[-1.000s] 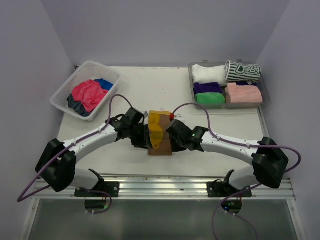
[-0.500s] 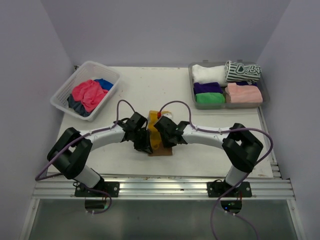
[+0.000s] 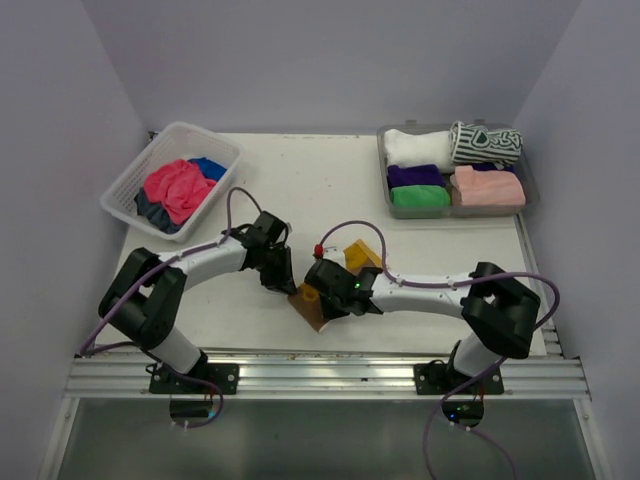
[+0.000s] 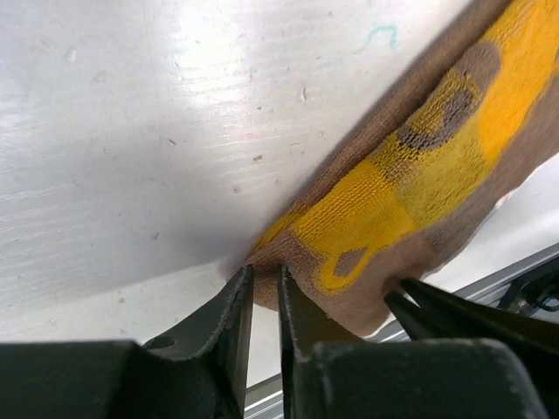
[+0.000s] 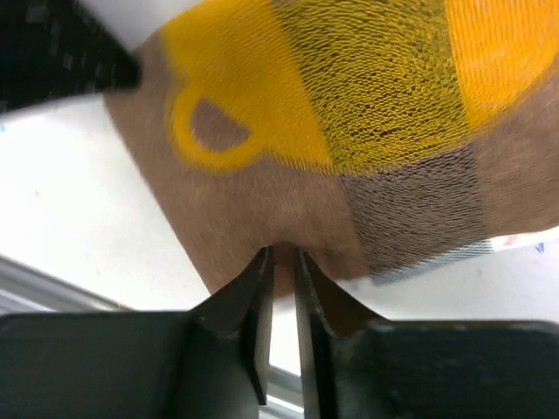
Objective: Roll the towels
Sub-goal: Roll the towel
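left fingers [image 4: 236, 340] pinch yellow-and-brown towel [image 4: 419, 183], right fingers [image 5: 249, 327] too, hidden overhead

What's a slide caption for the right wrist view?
Right gripper pinches an edge of the yellow-and-brown towel on the table.

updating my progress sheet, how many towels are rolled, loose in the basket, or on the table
Rolled in the grey tray: 6 (white towel, striped towel, two purple towels, green towel, pink towel)
Loose in the white basket: 3 showing (pink cloth, blue cloth, dark cloth)
On the table: 1 (yellow-and-brown towel)
Total: 10 visible
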